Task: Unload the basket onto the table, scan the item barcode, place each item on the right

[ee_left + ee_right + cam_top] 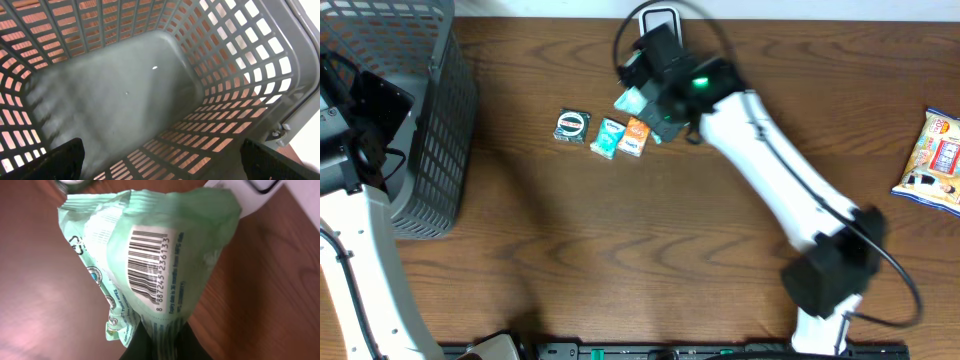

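Right end effector (159, 342) clamped on green wipes packet (150, 240), top centre of overhead frame, just beside scanner (660, 18) — barcode (147, 265) faces wrist camera, film creased. Should turn barcode flat toward scanner, hold steady. Left end effector (170, 167) spread wide over basket (240, 75).

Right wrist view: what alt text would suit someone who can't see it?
A pale green packet, pinched at its lower end by the right gripper, shows a barcode on a white label. Brown wooden table lies behind.
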